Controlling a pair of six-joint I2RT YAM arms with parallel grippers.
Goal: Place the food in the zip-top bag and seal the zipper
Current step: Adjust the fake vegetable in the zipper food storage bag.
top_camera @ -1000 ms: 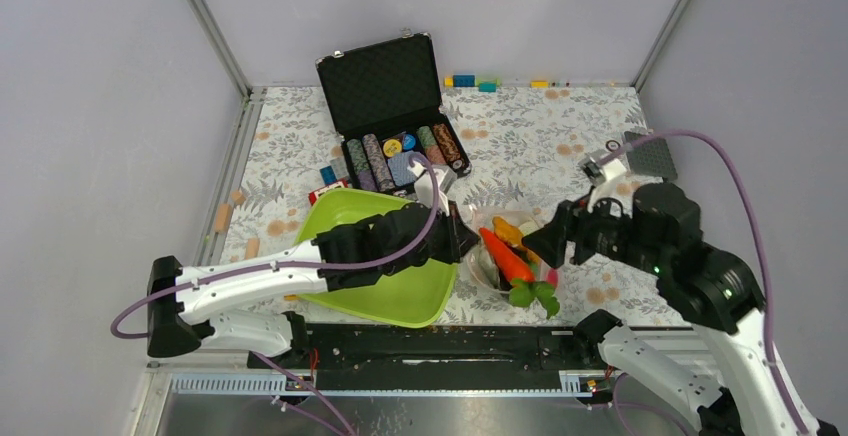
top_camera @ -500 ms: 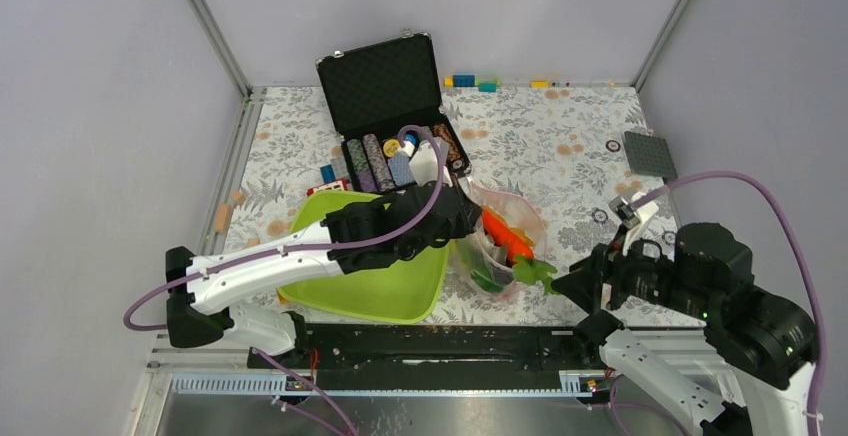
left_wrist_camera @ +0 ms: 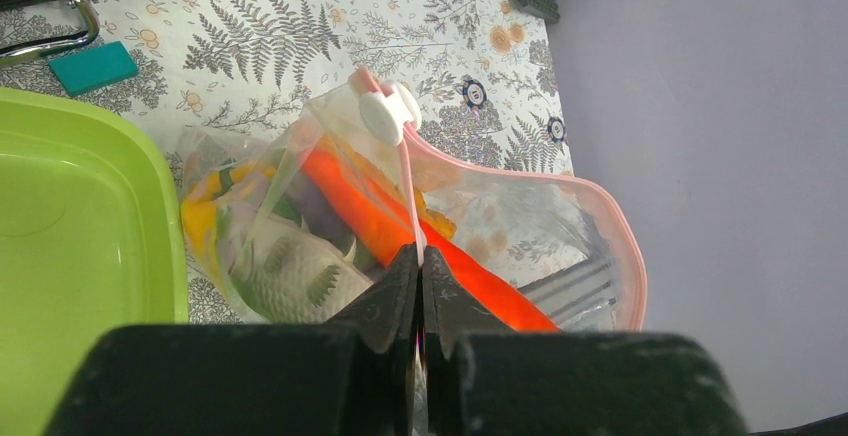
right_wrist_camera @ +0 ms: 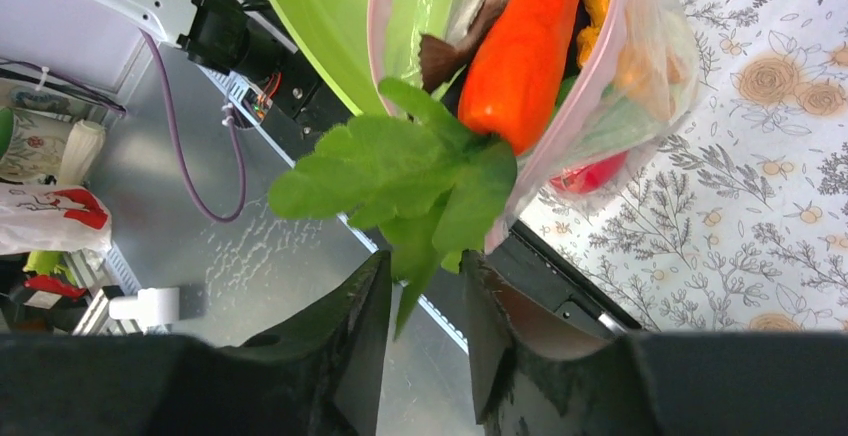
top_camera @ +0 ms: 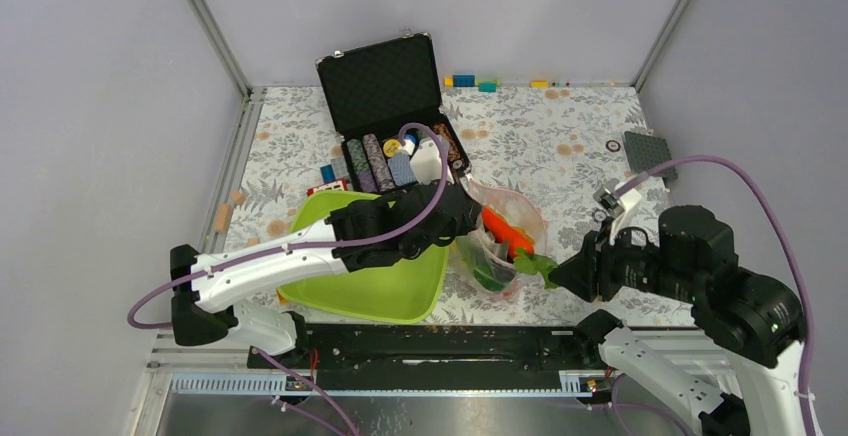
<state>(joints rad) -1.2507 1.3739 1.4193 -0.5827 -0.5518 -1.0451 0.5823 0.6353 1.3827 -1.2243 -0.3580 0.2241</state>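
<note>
right gripper (right_wrist_camera: 424, 286): i am hovering it at the near table edge, jaws a narrow gap apart with the tip of the carrot leaves dipping between them. i cannot tell whether they are pinching the leaf or only flanking it.
carrot leaves (right_wrist_camera: 400, 171): they are sticking out of the bag mouth toward me, and i judge they are blocking the seal.
orange carrot (right_wrist_camera: 525, 51): its body is lying inside the bag and its leafy end is poking past the rim. i am planning to push it deeper along its own length, not sideways, so the soft wall is not dragging with it.
zip-top bag (left_wrist_camera: 520, 216): it is lying on the table just beside the lime-green tray (left_wrist_camera: 80, 216), mouth gaping toward the right arm. the grey fish (left_wrist_camera: 290, 276) and yellow pepper (left_wrist_camera: 200, 221) are showing through the film.
left gripper (left_wrist_camera: 420, 268): it is clenched on the bag's mouth edge, lifting one end. i am keeping that pinch firm and steady as an anchor.
zipper (left_wrist_camera: 632, 246): the pink strip is curving open around the mouth. once the leaves are inside, i am intending to press along it from the held end outward.
white slider tab (left_wrist_camera: 385, 114): it is sitting at the far end of the strip.
poker case (top_camera: 395, 106): it is standing open beyond the bag, well apart from the work.
</note>
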